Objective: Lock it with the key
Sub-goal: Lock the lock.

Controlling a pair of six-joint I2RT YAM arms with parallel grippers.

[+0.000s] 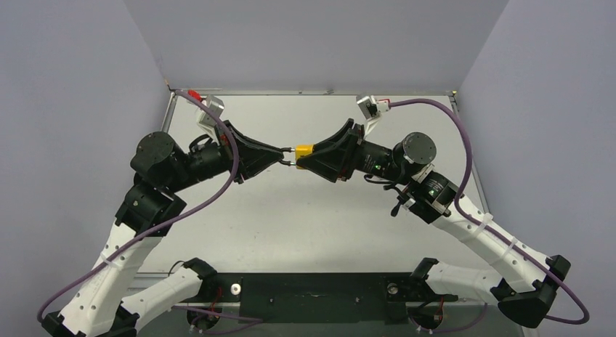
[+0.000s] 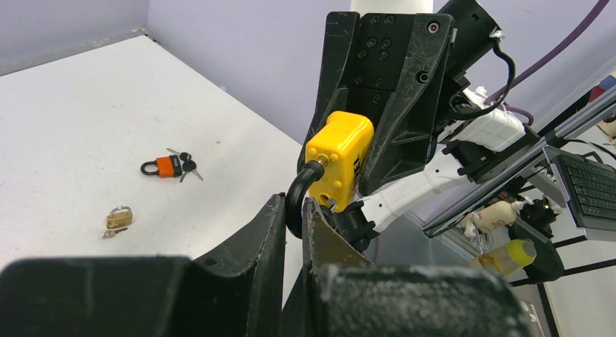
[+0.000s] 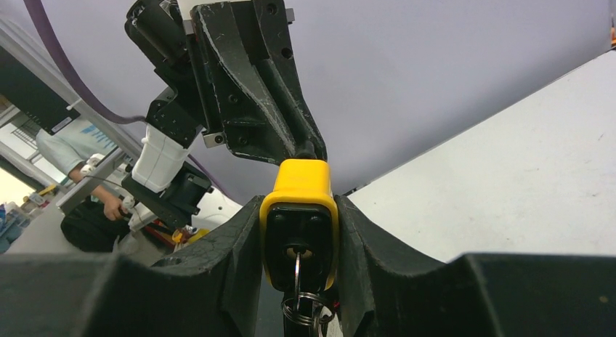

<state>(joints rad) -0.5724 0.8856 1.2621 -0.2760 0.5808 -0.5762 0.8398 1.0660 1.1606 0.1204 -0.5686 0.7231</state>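
Note:
A yellow padlock hangs in mid-air between both arms, above the table. My right gripper is shut on its yellow body, one finger on each side. The key sits in the keyhole on the black underside, with its ring dangling below. My left gripper is shut on the black shackle, which curves out of the padlock's top. One shackle hole beside it looks empty.
An orange padlock with keys and a small brass padlock lie on the white table, well below and away from the grippers. Purple walls close in three sides. Cables loop beside both arms.

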